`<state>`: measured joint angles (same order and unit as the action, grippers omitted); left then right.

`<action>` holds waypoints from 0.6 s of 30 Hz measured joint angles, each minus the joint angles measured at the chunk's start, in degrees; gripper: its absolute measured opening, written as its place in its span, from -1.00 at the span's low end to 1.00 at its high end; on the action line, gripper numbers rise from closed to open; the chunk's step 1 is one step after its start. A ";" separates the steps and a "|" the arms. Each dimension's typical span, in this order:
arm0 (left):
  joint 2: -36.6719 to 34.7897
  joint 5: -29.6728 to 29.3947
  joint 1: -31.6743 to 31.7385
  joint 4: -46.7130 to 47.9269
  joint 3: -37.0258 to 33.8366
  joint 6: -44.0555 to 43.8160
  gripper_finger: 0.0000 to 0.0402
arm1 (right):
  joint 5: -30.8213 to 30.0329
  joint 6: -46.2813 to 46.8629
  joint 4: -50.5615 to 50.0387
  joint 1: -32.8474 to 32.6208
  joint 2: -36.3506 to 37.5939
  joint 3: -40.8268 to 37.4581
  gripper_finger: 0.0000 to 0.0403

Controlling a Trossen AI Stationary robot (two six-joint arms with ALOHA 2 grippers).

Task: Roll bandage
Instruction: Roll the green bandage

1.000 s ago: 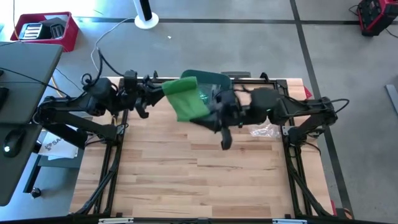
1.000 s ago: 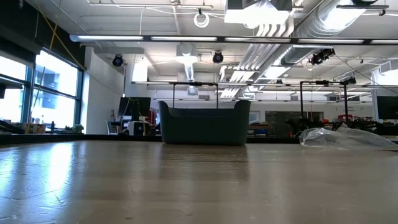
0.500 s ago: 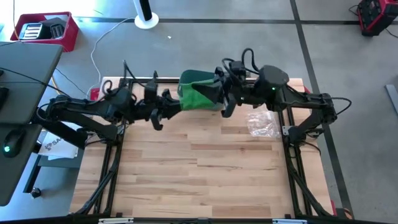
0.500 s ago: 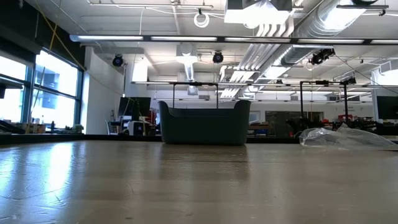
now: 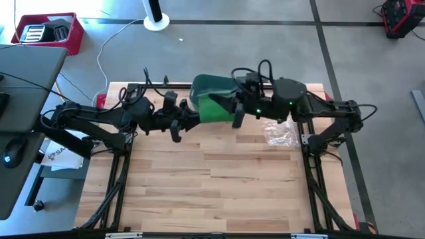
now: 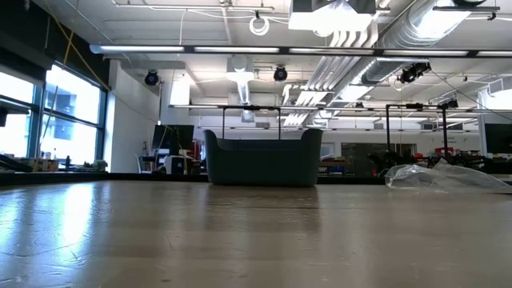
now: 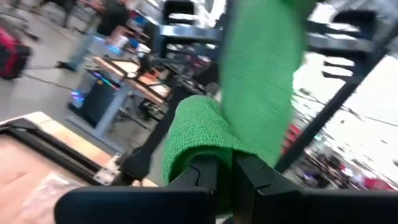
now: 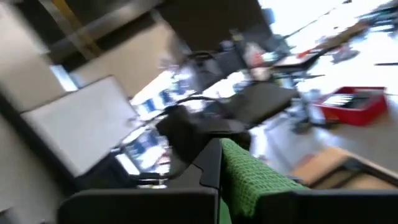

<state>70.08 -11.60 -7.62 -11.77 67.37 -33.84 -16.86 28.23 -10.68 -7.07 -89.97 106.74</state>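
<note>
Open-plan lab: exposed ceiling ducts (image 6: 360, 48), equipment benches (image 6: 448, 164).

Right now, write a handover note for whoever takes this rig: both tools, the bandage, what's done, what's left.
Left tool: shut on the green bandage, held up off the table.
Right tool: shut on the bandage's other end, above the green bin at the table's far edge.
Bandage hangs stretched between the two tools, in the air.
A clear plastic wrapper lies on the table under the right arm.
Done: both ends gripped.
Left: no finished roll shows; rolling is still to do.
</note>
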 joint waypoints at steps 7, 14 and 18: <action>0.00 10.84 0.00 -0.28 0.00 -2.87 -0.96 | -5.29 0.21 -7.75 -0.11 0.72 0.00 -1.00; 0.00 16.92 -0.02 0.16 0.00 -9.48 -0.96 | -3.29 4.33 -17.92 -0.10 0.34 0.02 -0.80; 0.00 17.34 -0.02 0.47 0.00 -12.26 -0.96 | 1.26 4.99 -21.72 -0.05 0.38 0.02 -0.46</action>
<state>70.08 5.74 -7.64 -11.30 67.37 -46.10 -15.59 33.22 -32.41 -7.11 -89.58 106.76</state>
